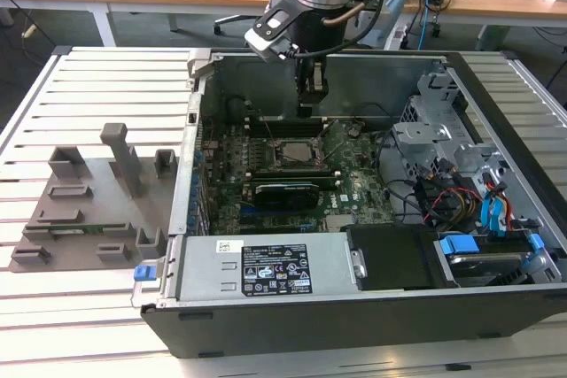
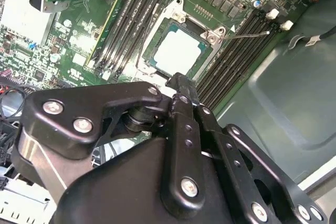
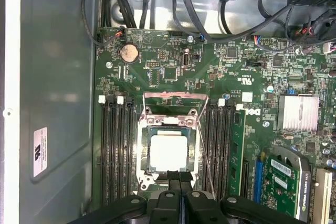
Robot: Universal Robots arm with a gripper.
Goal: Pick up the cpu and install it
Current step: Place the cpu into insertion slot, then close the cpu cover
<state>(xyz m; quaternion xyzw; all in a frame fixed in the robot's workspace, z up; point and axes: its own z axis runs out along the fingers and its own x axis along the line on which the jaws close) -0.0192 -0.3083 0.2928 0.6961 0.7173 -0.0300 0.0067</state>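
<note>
Seating looks finished: the cpu (image 3: 169,152) lies flat in its socket (image 3: 148,123) mid-motherboard. My gripper (image 3: 180,178) hovers just above, clenched on nothing. Any move calls for clearing the retention lever (image 2: 247,35).

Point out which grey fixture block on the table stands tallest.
The narrow post toward the exterior view's left, beside the computer case; it rises well above the squat blocks around it.

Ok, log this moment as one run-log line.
gripper: shut, empty, above socket edge | cpu: lying in socket | socket: on motherboard, inside open case
</note>
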